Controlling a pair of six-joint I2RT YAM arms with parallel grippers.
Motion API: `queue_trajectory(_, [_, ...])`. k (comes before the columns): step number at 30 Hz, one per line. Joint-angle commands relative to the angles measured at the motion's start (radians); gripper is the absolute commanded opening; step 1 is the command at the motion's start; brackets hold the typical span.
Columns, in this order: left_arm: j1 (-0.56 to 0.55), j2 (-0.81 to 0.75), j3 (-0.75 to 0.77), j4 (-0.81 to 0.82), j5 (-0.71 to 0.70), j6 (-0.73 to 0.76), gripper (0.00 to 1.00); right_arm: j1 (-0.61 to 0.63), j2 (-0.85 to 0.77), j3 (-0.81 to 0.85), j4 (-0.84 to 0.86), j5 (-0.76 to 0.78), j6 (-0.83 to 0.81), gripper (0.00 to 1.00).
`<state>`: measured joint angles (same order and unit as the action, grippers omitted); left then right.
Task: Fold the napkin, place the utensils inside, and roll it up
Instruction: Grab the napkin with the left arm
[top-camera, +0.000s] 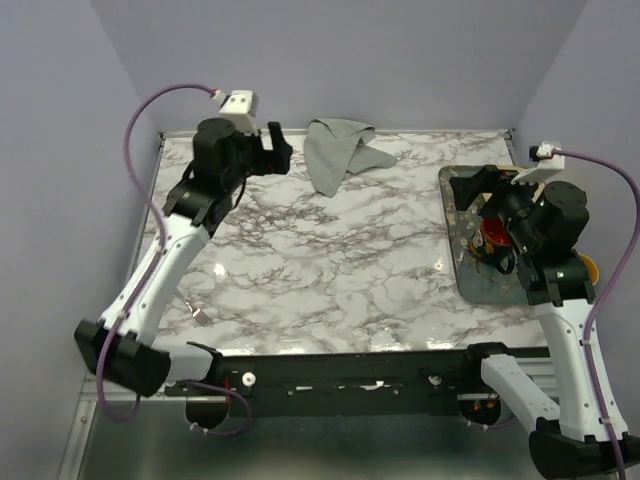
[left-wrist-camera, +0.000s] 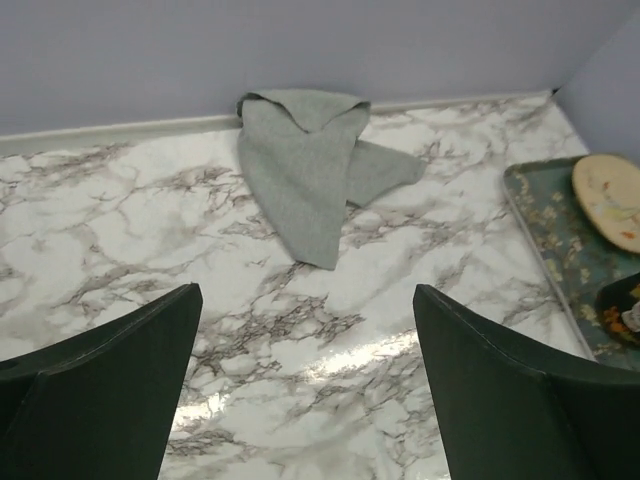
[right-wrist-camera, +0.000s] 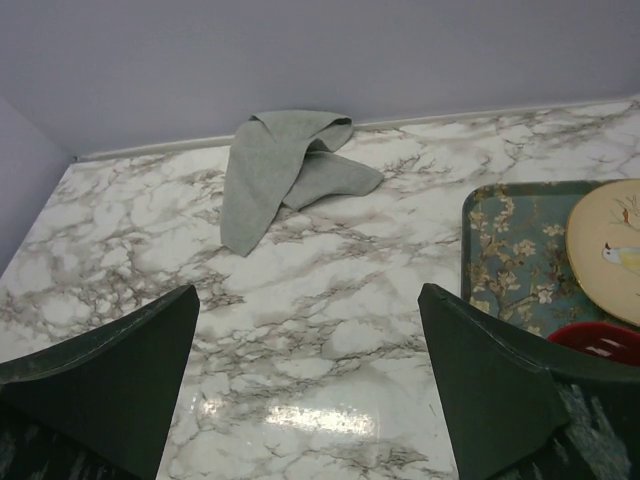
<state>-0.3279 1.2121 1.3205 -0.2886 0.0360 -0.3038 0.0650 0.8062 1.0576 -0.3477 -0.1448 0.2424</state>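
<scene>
I see the tray (right-wrist-camera: 510, 250) holding a plate (right-wrist-camera: 610, 250) and red dish (right-wrist-camera: 600, 345), the napkin (top-camera: 335, 150) crumpled on the far tabletop (top-camera: 330, 270), left gripper (left-wrist-camera: 305, 390) and right gripper (right-wrist-camera: 305, 390) jaws spread.

one napkin (top-camera: 335, 150), one tray (right-wrist-camera: 510, 250), one plate (right-wrist-camera: 610, 250)

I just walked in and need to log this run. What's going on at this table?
Nothing is being held yet. The napkin lies crumpled at the far edge of the marble table, against the back wall. The left gripper hovers open high above the table. The right gripper, also open, is over the patterned tray, which holds a cream plate. Folding has not started.
</scene>
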Motion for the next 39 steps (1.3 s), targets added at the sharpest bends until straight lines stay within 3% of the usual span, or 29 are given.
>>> queue_trajectory(1, [-0.092, 0.329, 0.184, -0.210, -0.222, 0.105, 0.92, -0.005, 0.062, 0.051, -0.056, -0.007, -0.006, 1.00])
queue_trajectory(5, [-0.103, 0.569, 0.324, -0.213, -0.234, 0.104, 0.89, -0.001, 0.169, 0.067, -0.039, -0.064, 0.015, 1.00])
queue_trajectory(12, [-0.155, 0.956, 0.597, -0.121, -0.289, 0.112, 0.93, 0.050, 0.315, 0.093, 0.035, -0.059, 0.046, 1.00])
queue_trajectory(17, [-0.192, 1.225, 0.896, -0.182, -0.366, 0.087, 0.88, 0.068, 0.355, 0.088, 0.056, -0.049, 0.037, 1.00])
queue_trajectory(21, [-0.217, 1.264, 0.882, -0.086, -0.406, 0.120, 0.82, 0.075, 0.398, 0.081, 0.073, -0.059, 0.032, 1.00])
queue_trajectory(33, [-0.218, 1.360, 0.950, -0.273, -0.360, 0.048, 0.79, 0.140, 0.495, 0.079, 0.104, -0.042, 0.026, 1.00])
queue_trajectory(36, [-0.211, 1.366, 0.948, -0.294, -0.315, 0.032, 0.72, 0.153, 0.513, 0.078, 0.107, -0.039, 0.028, 1.00])
queue_trajectory(39, [-0.191, 1.376, 0.948, -0.316, -0.269, -0.006, 0.53, 0.162, 0.536, 0.081, 0.108, -0.038, 0.032, 1.00])
